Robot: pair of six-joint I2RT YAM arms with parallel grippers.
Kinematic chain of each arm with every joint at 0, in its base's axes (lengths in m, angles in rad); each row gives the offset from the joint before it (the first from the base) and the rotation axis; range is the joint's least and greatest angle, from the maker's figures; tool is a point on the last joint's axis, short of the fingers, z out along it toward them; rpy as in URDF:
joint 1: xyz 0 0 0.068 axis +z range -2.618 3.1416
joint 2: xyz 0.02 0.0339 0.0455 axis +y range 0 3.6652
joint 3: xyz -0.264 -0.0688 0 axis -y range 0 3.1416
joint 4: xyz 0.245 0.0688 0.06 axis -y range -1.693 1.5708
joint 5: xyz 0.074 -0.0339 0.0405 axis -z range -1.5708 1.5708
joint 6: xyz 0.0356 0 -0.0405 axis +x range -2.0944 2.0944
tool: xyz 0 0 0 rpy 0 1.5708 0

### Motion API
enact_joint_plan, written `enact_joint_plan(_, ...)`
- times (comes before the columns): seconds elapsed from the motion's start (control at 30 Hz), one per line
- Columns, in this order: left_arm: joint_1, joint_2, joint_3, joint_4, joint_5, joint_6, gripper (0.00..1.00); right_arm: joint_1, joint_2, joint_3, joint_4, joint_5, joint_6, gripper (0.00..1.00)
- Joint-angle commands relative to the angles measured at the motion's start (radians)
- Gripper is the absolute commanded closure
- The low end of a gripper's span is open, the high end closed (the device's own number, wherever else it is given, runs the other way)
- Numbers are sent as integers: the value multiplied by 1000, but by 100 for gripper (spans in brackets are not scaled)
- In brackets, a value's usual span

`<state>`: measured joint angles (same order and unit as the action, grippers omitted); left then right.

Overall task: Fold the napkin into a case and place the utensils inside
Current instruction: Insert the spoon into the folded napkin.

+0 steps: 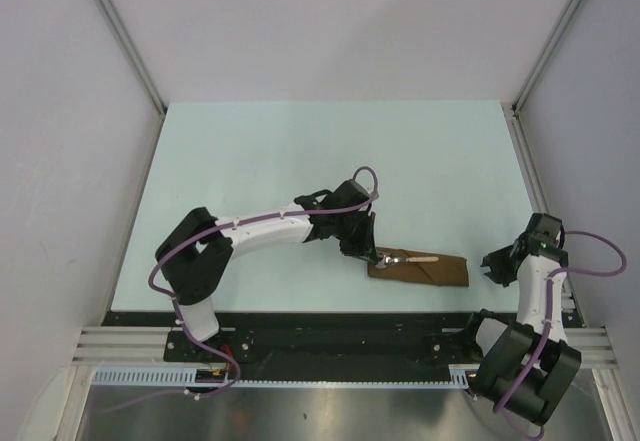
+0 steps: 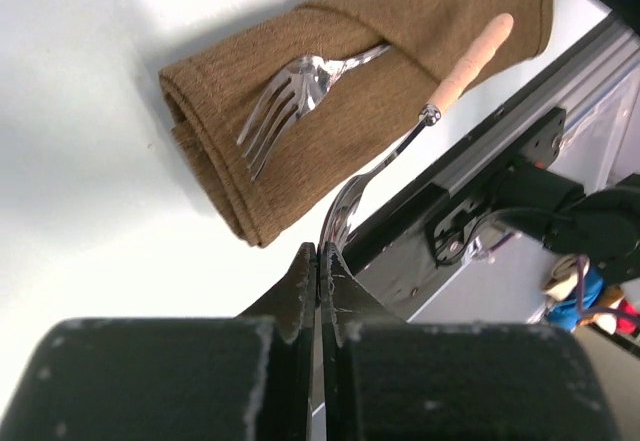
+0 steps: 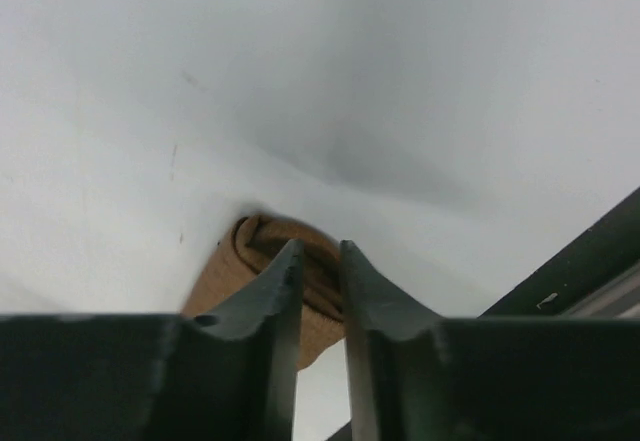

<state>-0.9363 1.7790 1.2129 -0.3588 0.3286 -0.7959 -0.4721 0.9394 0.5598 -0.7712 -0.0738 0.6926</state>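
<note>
The napkin lies folded as a narrow brown case near the table's front edge. In the left wrist view the fork sits tucked into the case, with its tines sticking out of the open end. The spoon is held up with its tan handle above the cloth, and its silver bowl reaches the tips of my left gripper, which is shut on it. My right gripper hovers just off the case's other end, jaws slightly apart with nothing between them. From above, my left gripper and right gripper flank the case.
A black rail and aluminium frame run along the table's front edge just below the case. Grey walls close in the pale table on three sides. The right arm's base stands close to the case's right end.
</note>
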Motion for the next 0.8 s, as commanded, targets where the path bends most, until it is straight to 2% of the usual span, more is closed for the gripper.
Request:
enact_joint_plan(0.0,19,-32,11,-43,52,63,100,-39,32,23,29,34,-22,81)
enact_joint_plan(0.1,31,-32,2,-63,53,72,100,-40,32,5,59,22,-15,90)
enact_joint_plan(0.27,37,-38,-6,-69,76,96,100,-36,47,-43,116,6,4,96)
enact_joint_plan(0.53,50,-53,-19,-81,105,116,100,-23,108,-84,200,3,-2,99)
enact_joint_plan(0.77,67,-59,-41,-103,107,127,100,41,133,-104,240,23,28,100)
